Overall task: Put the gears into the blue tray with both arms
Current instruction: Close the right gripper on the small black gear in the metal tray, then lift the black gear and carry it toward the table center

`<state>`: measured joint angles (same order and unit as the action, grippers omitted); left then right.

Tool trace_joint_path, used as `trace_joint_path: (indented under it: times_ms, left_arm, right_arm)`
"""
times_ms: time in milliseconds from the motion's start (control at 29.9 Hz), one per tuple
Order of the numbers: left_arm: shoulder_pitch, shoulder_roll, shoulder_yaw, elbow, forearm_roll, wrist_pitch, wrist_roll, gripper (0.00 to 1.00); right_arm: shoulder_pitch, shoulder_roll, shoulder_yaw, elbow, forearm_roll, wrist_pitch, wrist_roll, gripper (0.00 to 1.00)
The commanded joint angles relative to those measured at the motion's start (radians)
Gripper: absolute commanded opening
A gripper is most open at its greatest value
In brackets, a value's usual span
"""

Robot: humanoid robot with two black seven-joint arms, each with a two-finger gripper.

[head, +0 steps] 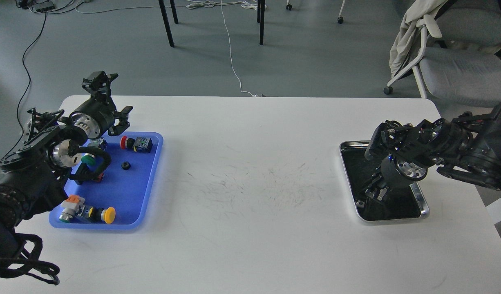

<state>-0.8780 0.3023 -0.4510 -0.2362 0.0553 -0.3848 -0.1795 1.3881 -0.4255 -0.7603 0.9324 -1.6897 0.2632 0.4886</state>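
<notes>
One small black gear [126, 165] lies in the middle of the blue tray [126, 196] at the table's left. My left gripper [111, 100] hovers over the tray's far edge, its two clawed fingers spread wide and nothing between them. My right gripper [374, 192] points down into the steel tray [424, 208] at the table's right. Its fingertips are low over the tray's black inside. They are dark against it, so I cannot tell whether they are apart or whether they hold anything. No gear shows in the steel tray.
Several push-button switches lie in the blue tray: a red one [136, 143], a green one [88, 159] and a yellow one [99, 214]. Behind the table are black table legs [166, 22], floor cables and an office chair [450, 61].
</notes>
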Motion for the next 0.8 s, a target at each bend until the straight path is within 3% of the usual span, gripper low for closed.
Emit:
trace_joint_path:
  times_ms: [0,334,602,769]
  left_arm:
    - [-0.001,0.001,0.0,0.0,0.0,0.0,0.0,0.98]
    - [-0.003,0.034,0.0,-0.002,0.0,-0.005,0.002,0.98]
    - [-0.004,0.089,-0.002,-0.009,-0.002,-0.054,0.002,0.98]
    - [-0.004,0.118,-0.002,-0.012,0.0,-0.06,0.002,0.98]
  right_arm:
    - [0.037,0.001,0.009,-0.018,0.004,-0.004,0.0,0.01]
    - [0.052,0.047,0.09,-0.098,0.011,-0.085,0.0,0.01]
    - [0.029,0.154,0.268,-0.185,0.019,-0.205,0.0,0.01]
    - [-0.041,0.22,0.357,-0.227,0.019,-0.34,0.0,0.01]
